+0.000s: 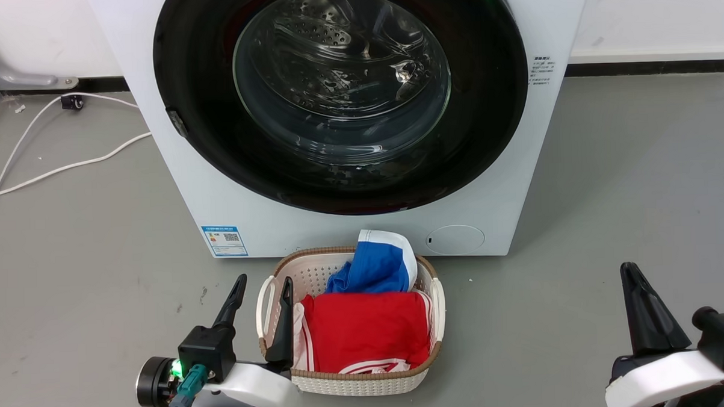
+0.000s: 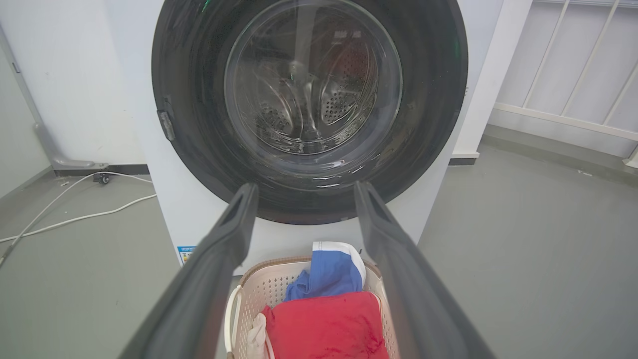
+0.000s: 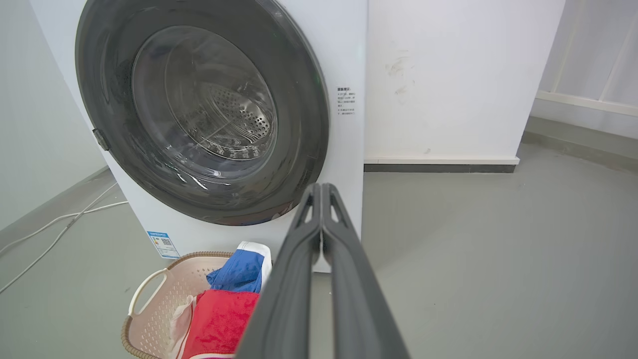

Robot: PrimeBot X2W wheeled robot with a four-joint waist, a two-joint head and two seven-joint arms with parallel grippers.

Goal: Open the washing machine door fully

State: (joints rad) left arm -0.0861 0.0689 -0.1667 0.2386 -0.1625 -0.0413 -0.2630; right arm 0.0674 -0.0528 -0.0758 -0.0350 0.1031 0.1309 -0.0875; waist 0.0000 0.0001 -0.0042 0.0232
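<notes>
The washing machine door (image 1: 485, 115) is a large round glossy black door with a clear bulging window, lying flush against the white washer front (image 1: 175, 192). It also fills the top of the left wrist view (image 2: 189, 99) and shows at an angle in the right wrist view (image 3: 299, 119). A small latch tab (image 1: 177, 122) sits on its left rim. My left gripper (image 1: 264, 287) stands open low at the left, well short of the door, beside the basket. My right gripper (image 1: 631, 271) is at the lower right with its fingers pressed together, holding nothing.
A cream laundry basket (image 1: 274, 273) with red and blue clothes (image 1: 366, 324) stands on the grey floor right before the washer. White cables (image 1: 53, 169) trail across the floor at the left. A small round white flap (image 1: 455, 239) sits low on the washer.
</notes>
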